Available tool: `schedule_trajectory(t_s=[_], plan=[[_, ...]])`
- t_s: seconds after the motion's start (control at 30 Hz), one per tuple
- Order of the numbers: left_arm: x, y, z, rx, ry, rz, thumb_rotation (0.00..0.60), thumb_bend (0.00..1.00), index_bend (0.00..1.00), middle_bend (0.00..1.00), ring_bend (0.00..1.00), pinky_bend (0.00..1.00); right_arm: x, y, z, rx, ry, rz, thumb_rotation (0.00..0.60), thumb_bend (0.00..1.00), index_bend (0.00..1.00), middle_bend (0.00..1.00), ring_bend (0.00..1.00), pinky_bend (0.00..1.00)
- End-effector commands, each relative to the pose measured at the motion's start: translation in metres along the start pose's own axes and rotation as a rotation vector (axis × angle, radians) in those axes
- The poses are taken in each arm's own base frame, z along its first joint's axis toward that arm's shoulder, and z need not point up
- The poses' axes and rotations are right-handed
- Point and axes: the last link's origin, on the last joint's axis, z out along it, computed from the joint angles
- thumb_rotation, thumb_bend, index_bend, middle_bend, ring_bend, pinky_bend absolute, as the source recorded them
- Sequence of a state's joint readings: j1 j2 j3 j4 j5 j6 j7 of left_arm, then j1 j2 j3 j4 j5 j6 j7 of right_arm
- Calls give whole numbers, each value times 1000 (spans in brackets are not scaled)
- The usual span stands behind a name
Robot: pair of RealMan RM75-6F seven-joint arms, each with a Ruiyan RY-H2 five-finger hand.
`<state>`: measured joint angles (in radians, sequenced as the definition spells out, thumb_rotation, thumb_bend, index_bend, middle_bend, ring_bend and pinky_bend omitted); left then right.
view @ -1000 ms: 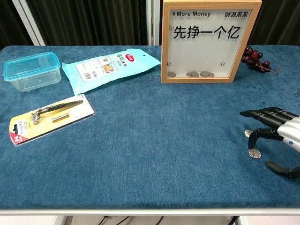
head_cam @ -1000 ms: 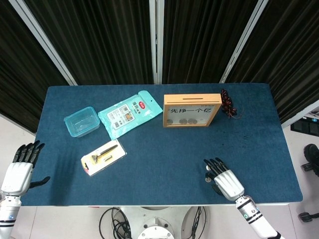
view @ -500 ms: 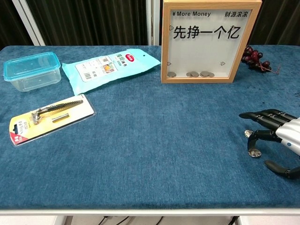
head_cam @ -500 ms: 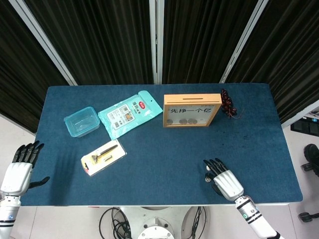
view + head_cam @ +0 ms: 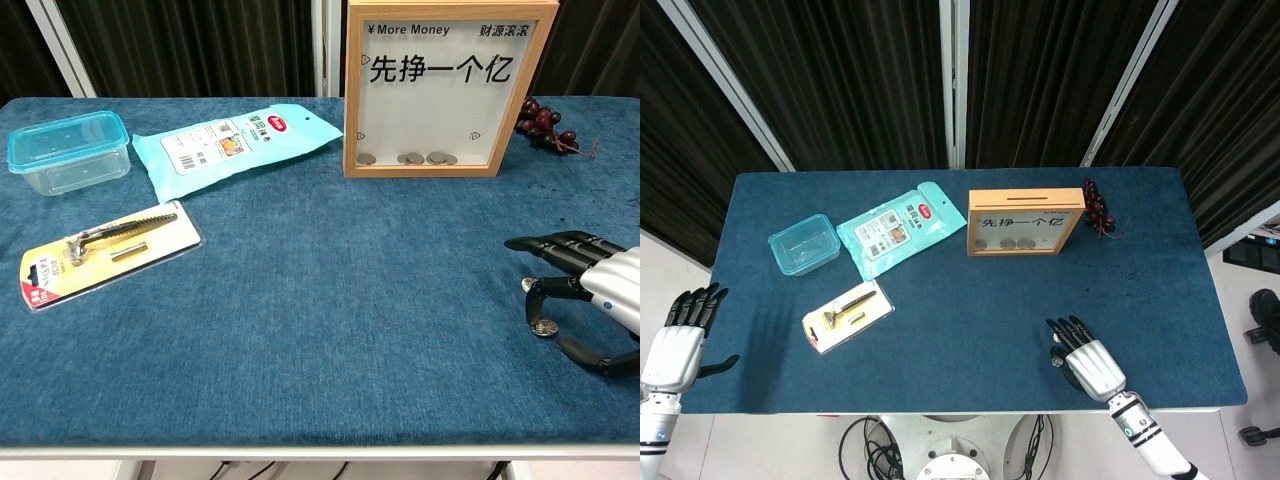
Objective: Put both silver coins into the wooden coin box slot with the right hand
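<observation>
The right hand sat low over the desk at about 5 o'clock, and over the last second it had crept slightly toward the robot and leftward, its thumb drawing in under the palm while one curled finger came down onto the nearer silver coin. The second silver coin lay just beside it, partly under the fingers. Neither coin was lifted; the hand's fingers were apart and clamped on nothing, so I judged the pinch as only being set up and both coins as yet to go in. The wooden coin box stood upright at 12 o'clock, well apart from the hand: pale wood frame, clear front pane with printed characters, a few coins resting at its bottom. The slot showed on its top edge in the head view. The left hand hung off the desk edge at 8 o'clock, fingers spread, holding nothing. Desk cover was a napped blue cloth, soft-looking; thin flat metal discs on it will likely be awkward to get under.
</observation>
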<state>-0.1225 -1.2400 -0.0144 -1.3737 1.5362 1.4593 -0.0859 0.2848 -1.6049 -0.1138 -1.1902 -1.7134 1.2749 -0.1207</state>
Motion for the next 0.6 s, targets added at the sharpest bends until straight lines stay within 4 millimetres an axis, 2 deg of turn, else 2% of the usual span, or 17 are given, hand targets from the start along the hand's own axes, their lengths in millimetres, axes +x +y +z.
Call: schedule_trajectory(t_s=[0.03, 0.47, 0.6], plan=[[0, -1, 0, 1, -1, -1, 600, 1, 0, 0, 0, 0, 0, 0, 1, 0, 1, -3, 600, 327, 466, 4, 0, 0], [-1, -3, 1, -1, -5, -8, 600, 1, 0, 0, 0, 0, 0, 0, 6, -4, 18, -22, 600, 327, 491, 7, 0, 0], [-1, -4, 2, -2, -5, -7, 600, 1, 0, 0, 0, 0, 0, 0, 6, 1, 20, -32, 600, 327, 470, 7, 0, 0]])
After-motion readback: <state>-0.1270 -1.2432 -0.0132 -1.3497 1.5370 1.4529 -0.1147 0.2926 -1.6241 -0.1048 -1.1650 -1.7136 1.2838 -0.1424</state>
